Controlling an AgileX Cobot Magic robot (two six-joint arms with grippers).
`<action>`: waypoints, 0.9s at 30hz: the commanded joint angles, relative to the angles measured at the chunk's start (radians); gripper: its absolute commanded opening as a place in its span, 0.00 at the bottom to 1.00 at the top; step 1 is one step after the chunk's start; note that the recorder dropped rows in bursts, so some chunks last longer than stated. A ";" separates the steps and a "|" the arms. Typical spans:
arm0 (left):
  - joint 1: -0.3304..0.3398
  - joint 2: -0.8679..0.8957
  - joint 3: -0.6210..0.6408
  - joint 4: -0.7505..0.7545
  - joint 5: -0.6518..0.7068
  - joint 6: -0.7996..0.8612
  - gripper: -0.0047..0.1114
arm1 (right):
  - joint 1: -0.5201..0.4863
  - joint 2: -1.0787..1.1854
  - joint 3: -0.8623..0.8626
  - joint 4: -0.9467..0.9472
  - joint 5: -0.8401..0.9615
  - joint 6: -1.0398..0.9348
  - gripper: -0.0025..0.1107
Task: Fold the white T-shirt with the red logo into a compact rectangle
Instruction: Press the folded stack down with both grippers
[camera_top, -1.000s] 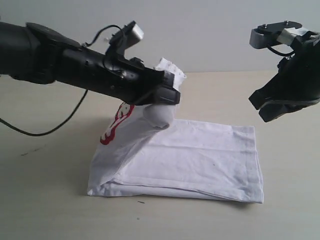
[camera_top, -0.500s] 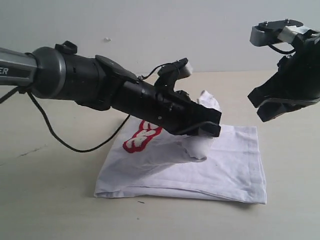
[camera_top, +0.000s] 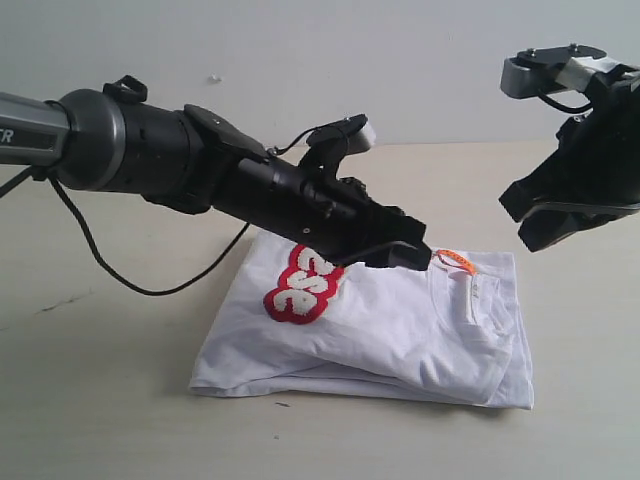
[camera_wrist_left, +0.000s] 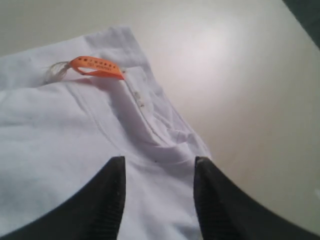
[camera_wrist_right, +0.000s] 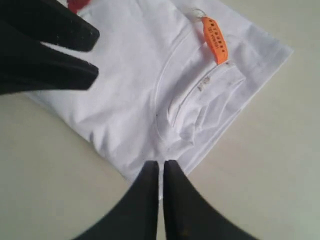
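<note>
The white T-shirt lies folded on the table, a roughly rectangular stack with its ribbed collar and orange tag facing up at the right end. Part of the red logo shows on the top layer, to the left. My left gripper hovers well above the shirt near the tag. It is open, with only cloth below its fingers. My right gripper hangs raised off the shirt's right end. It is shut and empty, over the shirt's edge.
The beige table extends on all sides of the shirt, with a pale wall behind it. The left arm's black cable droops to the table left of the shirt. My left fingers show in the right wrist view.
My left gripper carried the lifted part of the shirt rightward, laid it over the stack and opened, letting go. The logo, collar and tag now face up. The right arm stayed still.
</note>
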 joint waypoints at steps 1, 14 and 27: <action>0.060 -0.005 -0.008 0.159 0.067 -0.045 0.41 | -0.001 0.005 -0.001 -0.017 0.022 0.000 0.07; 0.122 -0.001 0.055 0.373 0.050 -0.152 0.41 | -0.001 0.223 0.003 0.127 -0.138 -0.056 0.07; 0.122 -0.001 0.103 0.384 0.019 -0.150 0.41 | -0.001 0.435 0.003 0.127 -0.203 -0.067 0.07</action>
